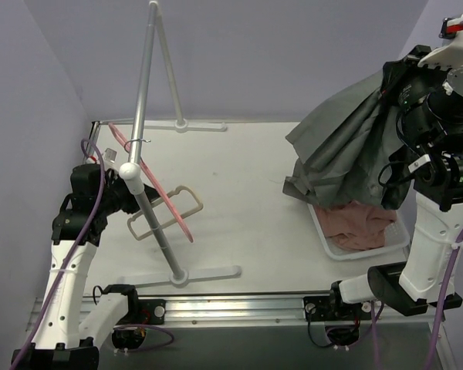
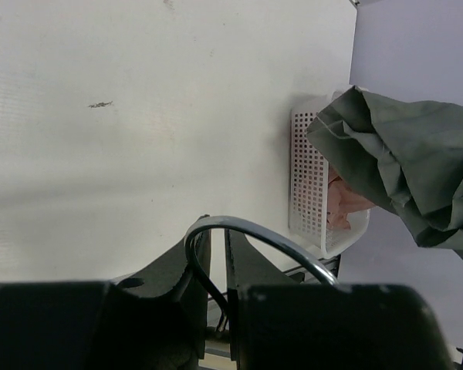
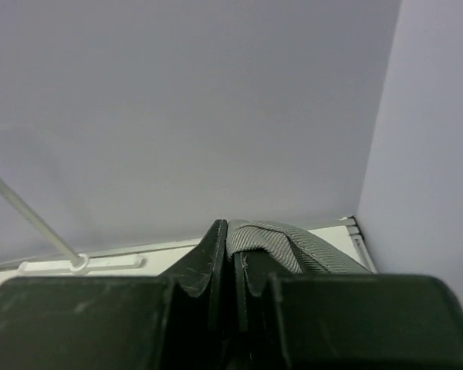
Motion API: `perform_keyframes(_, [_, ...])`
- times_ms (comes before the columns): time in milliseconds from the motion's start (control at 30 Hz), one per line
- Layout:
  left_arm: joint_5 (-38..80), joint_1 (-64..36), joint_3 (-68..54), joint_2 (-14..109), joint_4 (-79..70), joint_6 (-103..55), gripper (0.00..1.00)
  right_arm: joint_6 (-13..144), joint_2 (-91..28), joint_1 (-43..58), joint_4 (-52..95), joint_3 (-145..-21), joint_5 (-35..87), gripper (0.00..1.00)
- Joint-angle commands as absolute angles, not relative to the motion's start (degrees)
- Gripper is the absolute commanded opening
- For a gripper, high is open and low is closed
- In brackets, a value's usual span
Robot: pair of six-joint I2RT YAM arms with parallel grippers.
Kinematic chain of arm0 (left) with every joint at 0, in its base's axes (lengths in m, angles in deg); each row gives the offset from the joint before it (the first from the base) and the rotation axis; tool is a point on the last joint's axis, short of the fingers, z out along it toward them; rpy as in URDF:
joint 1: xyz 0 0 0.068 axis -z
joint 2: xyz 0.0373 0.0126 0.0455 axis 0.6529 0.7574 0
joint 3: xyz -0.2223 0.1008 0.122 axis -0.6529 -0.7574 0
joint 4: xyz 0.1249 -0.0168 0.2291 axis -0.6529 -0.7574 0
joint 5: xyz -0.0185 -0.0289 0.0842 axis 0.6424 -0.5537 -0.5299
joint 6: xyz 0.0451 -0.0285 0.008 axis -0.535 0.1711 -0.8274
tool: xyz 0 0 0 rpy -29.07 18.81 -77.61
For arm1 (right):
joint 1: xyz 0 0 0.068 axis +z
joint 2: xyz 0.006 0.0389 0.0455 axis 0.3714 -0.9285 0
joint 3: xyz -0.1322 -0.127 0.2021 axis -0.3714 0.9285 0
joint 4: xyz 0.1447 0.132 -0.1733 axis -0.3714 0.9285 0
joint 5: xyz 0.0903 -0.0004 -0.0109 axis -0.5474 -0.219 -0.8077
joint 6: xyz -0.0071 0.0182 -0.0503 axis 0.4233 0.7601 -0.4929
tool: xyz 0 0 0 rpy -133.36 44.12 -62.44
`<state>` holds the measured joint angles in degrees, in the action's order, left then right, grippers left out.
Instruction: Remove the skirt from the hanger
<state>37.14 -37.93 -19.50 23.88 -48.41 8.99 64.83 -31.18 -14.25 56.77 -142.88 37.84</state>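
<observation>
Nearest, my left gripper (image 2: 217,240) is closed tight on a thin chrome hook (image 2: 255,231), which I take to be the hanger's. My right gripper (image 3: 225,233) is pinched shut on a fold of the grey skirt (image 3: 274,240).

From above, a pink hanger (image 1: 156,185) and a tan hanger (image 1: 168,212) sit by the metal rail (image 1: 143,100) near my left arm. I cannot tell which one the hook belongs to. Well apart from them, on my right, the skirt hangs from my raised right gripper, its hem draping over a white basket (image 1: 322,235) that holds a pink cloth (image 1: 363,227).

I judge the skirt already free of the hanger. What remains is setting it down: lowering it over the basket, then opening the right fingers.

The right wrist view shows the pinched fabric and the wall (image 3: 177,116). The left wrist view shows the basket's perforated side under the hem. Only the overhead view shows both hangers.
</observation>
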Motion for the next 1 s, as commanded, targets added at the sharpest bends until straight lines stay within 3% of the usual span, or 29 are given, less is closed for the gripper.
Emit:
perform_keyframes(0, [38.36,-37.33,-19.61,22.85,-48.24,9.59,0.02,61.94,-30.74,-14.24,50.56,-144.14,46.25,0.00])
perform_keyframes(200, [38.45,-36.98,-20.31,22.14,-48.24,10.12,0.02,59.30,-33.29,-14.24,48.27,-148.88,52.77,0.00])
perform_keyframes(467, [38.36,-36.89,-20.49,21.88,-48.42,10.03,0.02,58.50,-30.66,-13.28,48.79,-145.38,58.22,0.00])
perform_keyframes(800, [38.09,-36.72,-22.07,20.12,-48.59,10.38,0.02,61.14,-21.18,-12.75,50.11,-128.42,59.20,0.00])
perform_keyframes(967, [38.18,-36.72,-22.34,20.47,-48.68,10.30,0.02,67.10,-16.16,-12.84,48.27,-112.63,62.88,0.00])
